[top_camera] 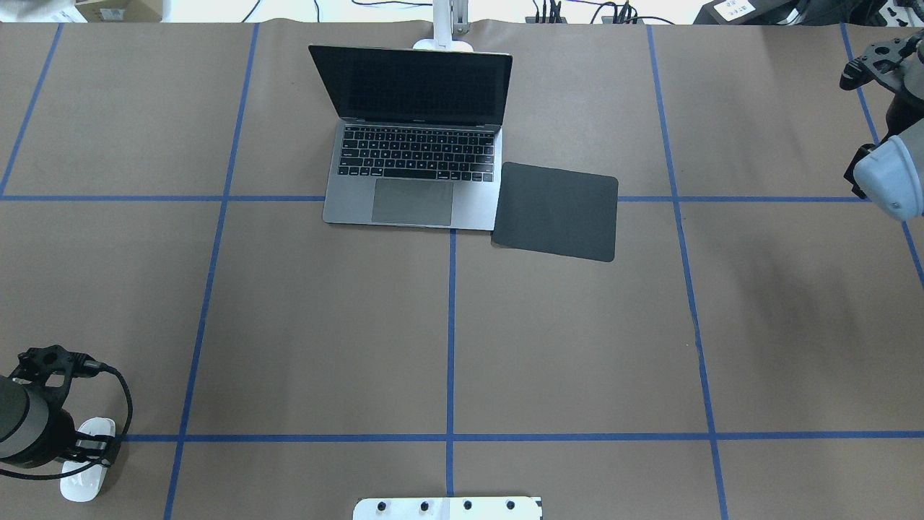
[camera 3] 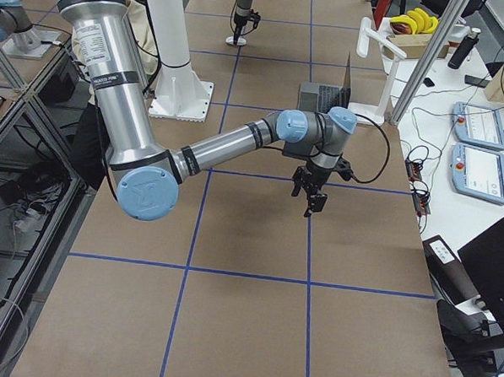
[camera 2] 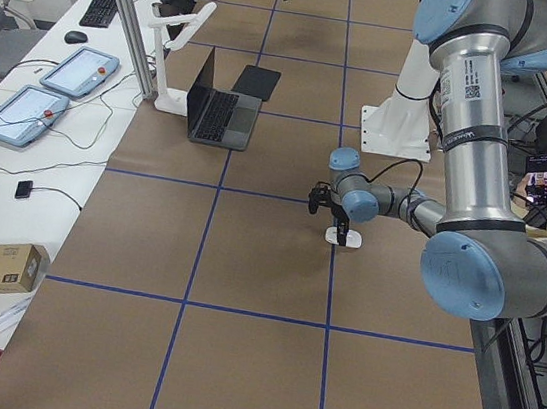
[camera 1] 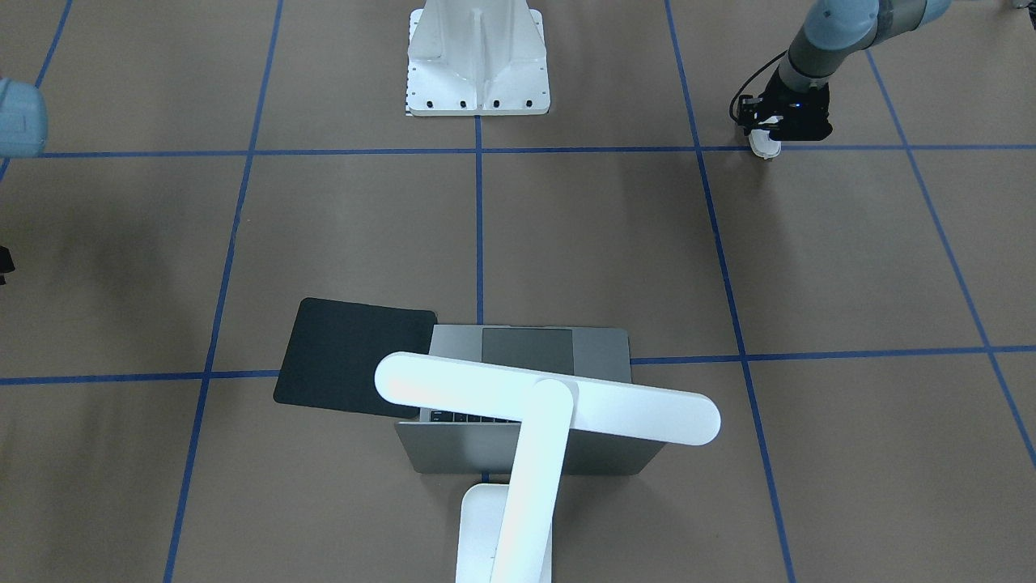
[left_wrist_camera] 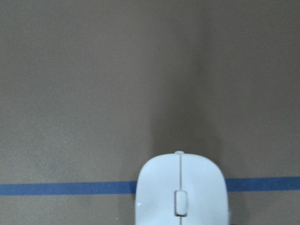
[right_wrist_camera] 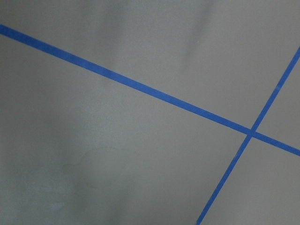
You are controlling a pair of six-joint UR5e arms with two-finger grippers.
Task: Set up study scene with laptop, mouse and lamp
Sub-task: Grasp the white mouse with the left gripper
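The white mouse (top_camera: 81,482) lies near the table's front left corner, over a blue tape line (left_wrist_camera: 70,188); it fills the bottom of the left wrist view (left_wrist_camera: 180,192). My left gripper (top_camera: 94,444) stands over it with its fingers at its sides (camera 1: 773,129); I cannot tell whether they press on it. The grey laptop (top_camera: 415,173) stands open at the far middle. The white lamp (camera 1: 550,401) stands behind it, its bar head above its post. My right gripper (camera 3: 309,200) hangs over bare table at the far right; its jaws are open.
A black mat (top_camera: 556,211) lies against the laptop's right side. The white ribbed pedestal (camera 1: 477,65) stands at the robot's base. Blue tape lines cross the brown table (top_camera: 577,347). Operators' tablets and cables lie past the far edge.
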